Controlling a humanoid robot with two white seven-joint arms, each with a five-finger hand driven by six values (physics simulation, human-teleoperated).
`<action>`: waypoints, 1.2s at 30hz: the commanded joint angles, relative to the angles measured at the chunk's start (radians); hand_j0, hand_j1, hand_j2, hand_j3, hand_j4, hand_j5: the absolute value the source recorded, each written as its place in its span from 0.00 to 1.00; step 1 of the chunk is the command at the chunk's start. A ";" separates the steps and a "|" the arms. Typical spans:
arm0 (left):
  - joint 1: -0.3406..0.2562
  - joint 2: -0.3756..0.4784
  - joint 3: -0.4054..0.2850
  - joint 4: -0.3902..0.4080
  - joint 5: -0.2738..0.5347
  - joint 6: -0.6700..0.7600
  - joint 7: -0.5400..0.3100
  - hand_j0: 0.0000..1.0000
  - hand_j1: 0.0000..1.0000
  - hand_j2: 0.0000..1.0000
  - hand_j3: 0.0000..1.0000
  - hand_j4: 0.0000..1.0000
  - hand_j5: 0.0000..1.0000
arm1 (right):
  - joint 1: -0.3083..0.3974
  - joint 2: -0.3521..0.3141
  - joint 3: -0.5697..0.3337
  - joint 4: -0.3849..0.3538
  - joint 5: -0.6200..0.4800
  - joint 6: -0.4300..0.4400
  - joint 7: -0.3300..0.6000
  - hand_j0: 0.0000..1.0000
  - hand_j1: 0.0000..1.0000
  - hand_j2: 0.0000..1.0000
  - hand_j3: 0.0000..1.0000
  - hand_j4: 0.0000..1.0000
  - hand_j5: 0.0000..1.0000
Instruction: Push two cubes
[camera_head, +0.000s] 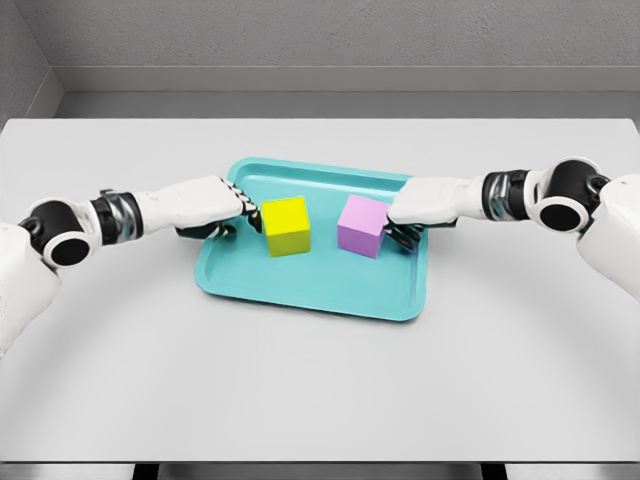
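Note:
A yellow cube (287, 226) and a pink cube (362, 226) stand side by side on a teal tray (300, 288), a narrow gap between them. My left hand (236, 215) reaches in over the tray's left rim, its fingers curled, the fingertips just left of the yellow cube and close to touching it. My right hand (400, 226) comes in over the right rim, fingers curled, with the fingertips against the pink cube's right face. Neither hand grasps anything.
The tray lies in the middle of a grey table (320, 390). A grey wall (320, 40) runs behind the table's far edge.

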 joint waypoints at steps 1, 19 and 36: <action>0.000 -0.019 0.001 0.033 0.006 0.002 -0.004 0.58 0.58 0.58 0.58 0.58 0.58 | 0.000 0.004 -0.001 0.000 -0.004 0.002 0.000 0.13 0.13 0.13 0.13 0.13 0.13; -0.058 -0.074 0.001 0.174 0.007 0.002 -0.020 0.58 0.58 0.58 0.58 0.58 0.58 | -0.026 0.039 0.025 0.026 -0.003 0.005 0.000 0.13 0.13 0.13 0.13 0.13 0.13; -0.083 -0.099 0.003 0.208 0.024 0.002 -0.042 0.51 0.51 0.51 0.51 0.51 0.51 | -0.043 0.036 0.025 0.100 -0.003 0.007 0.000 0.13 0.13 0.13 0.13 0.13 0.13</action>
